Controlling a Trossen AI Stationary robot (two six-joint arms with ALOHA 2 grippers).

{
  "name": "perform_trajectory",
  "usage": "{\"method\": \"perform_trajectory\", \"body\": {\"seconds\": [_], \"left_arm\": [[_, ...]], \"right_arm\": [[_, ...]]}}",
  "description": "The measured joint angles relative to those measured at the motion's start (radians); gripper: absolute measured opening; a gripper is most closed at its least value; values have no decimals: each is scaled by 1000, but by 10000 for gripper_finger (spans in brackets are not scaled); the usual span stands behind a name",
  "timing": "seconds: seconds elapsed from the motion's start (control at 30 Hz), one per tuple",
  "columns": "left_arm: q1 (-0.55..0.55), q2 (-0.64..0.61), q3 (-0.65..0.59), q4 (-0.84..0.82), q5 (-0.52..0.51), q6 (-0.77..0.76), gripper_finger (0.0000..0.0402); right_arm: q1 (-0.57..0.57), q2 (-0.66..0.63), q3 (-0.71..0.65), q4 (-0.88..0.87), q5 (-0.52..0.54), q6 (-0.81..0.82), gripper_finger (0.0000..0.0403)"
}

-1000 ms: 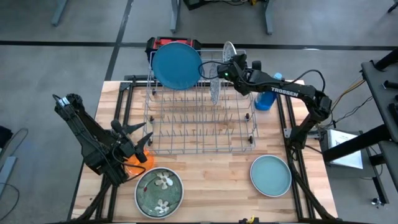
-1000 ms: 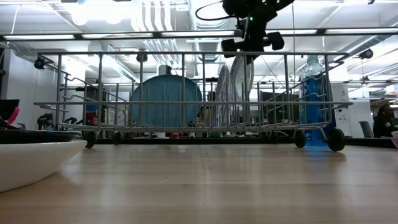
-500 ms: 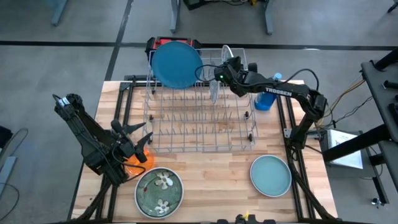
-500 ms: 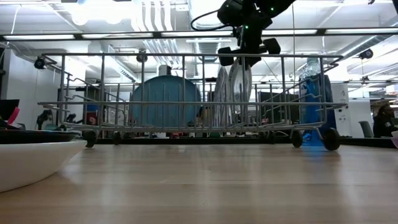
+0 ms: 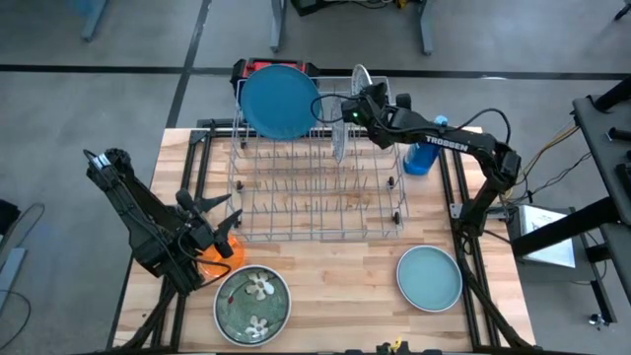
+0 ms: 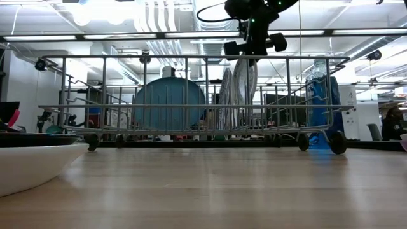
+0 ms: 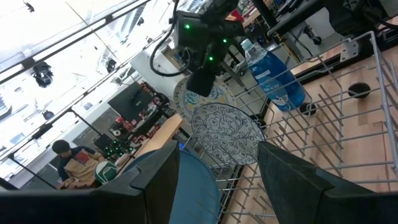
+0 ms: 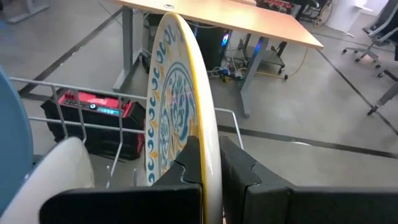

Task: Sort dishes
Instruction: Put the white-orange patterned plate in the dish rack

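A patterned plate [image 8: 177, 106], rimmed in yellow with blue motifs, is held on edge by the right end effector [image 5: 360, 106], whose fingers are clamped tight on its rim. It stands upright at the far end of the wire rack [image 5: 315, 182], just beside a second patterned plate [image 7: 225, 134] already slotted between the tines. The step in hand is judged to be the seating of this plate in the rack. The next move calls for the plate to be kept vertical and eased into a free slot without knocking its neighbour, and only then released.

Three plates are counted in the rack: the held one, the black-and-white patterned one, and a large blue plate [image 5: 280, 103] at the far left. Three more lie on the surface: a green flowered dish [image 5: 252, 302], a teal plate [image 5: 430, 277] and a small orange dish [image 5: 219, 254].

The left end effector [image 5: 209, 219] waits with its fingers spread wide and nothing held, near the orange dish. One blue bottle [image 5: 422, 156] stands beside the rack.
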Motion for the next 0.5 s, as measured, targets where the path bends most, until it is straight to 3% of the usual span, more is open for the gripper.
{"method": "perform_trajectory", "body": {"seconds": [0.5], "left_arm": [[0,0,0,1,0,0,206]], "right_arm": [[10,3,-6,-2,0,51,8]]}}
